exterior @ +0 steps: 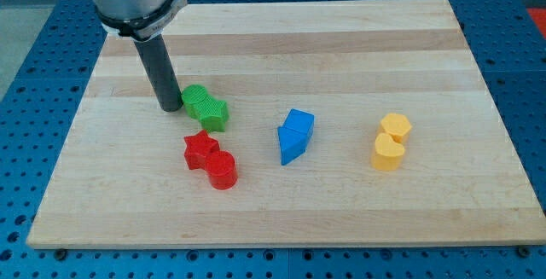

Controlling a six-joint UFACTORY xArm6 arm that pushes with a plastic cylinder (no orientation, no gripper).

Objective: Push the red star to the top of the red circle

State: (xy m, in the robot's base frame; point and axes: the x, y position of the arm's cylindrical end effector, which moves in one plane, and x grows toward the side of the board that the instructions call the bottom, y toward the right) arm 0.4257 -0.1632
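The red star (200,149) lies on the wooden board (358,49), left of centre. The red circle (223,171) touches it at the star's lower right. My tip (171,108) rests on the board above and left of the red star, a short gap away. It stands right beside the left side of the green blocks.
A green circle (194,97) and a green star (210,113) sit together just above the red star. Two blue blocks (295,135) lie at the centre. Two yellow blocks (391,142) lie toward the view's right.
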